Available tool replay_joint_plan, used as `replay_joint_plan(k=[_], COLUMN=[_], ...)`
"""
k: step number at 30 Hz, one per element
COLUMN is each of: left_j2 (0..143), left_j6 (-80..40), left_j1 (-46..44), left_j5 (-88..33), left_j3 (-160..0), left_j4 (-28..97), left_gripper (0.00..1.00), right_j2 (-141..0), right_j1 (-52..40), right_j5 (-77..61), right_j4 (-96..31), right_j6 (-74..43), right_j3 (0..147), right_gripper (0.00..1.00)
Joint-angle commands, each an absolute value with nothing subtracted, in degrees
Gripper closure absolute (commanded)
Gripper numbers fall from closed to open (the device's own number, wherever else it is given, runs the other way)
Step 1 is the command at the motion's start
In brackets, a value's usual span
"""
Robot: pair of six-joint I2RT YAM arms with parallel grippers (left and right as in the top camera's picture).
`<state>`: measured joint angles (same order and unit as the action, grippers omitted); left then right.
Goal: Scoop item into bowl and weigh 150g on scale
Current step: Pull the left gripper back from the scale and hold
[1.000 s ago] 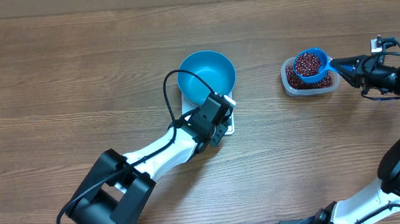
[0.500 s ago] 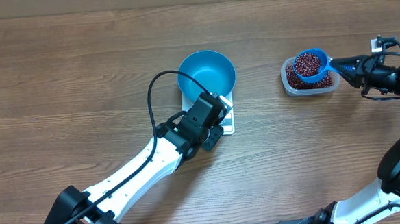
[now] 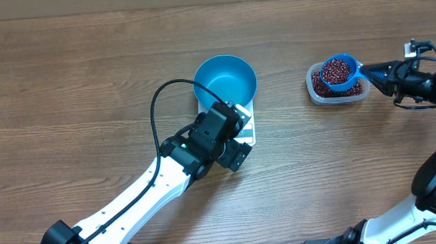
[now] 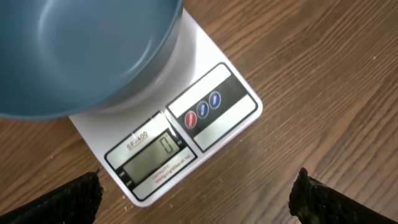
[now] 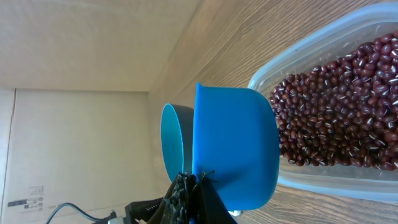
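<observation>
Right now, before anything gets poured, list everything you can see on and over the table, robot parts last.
bowl: one, bright blue, empty, sitting on the scale
scale: one, white, mid-table under the bowl, display shows 0
tub: one, clear plastic, right side of the table, holding beans
beans: many, dark red-brown, in the tub and filling the scoop
scoop: one, blue, over the tub, held by its handle
table: one, brown wood grain, under everything
left fingers: two, black, spread open near the scale's display end, holding nothing
right fingers: two, black, shut on the scoop's handle
</observation>
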<state>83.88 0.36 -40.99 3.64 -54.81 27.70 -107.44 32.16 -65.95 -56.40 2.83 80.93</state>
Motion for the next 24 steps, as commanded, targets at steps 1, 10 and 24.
replay_joint_plan(k=[1, 10, 24], left_j2=[81.2, 71.5, 64.2], left_j6=[-0.2, 0.3, 1.3], left_j1=[-40.9, -40.9, -40.8], left_j5=[3.2, 3.2, 5.0], left_j3=[-55.7, -55.7, -55.7], left_j4=[28.6, 31.3, 37.4], left_gripper=[0.0, 0.0, 0.0], right_j2=[-107.7, -107.7, -107.7], right_j1=[32.2, 32.2, 32.2], right_j5=[-67.6, -67.6, -67.6], right_j4=[-56.1, -56.1, -56.1], right_j6=[3.3, 3.3, 3.3], right_j3=[80.6, 80.6, 80.6], right_gripper=[0.96, 0.96, 0.96])
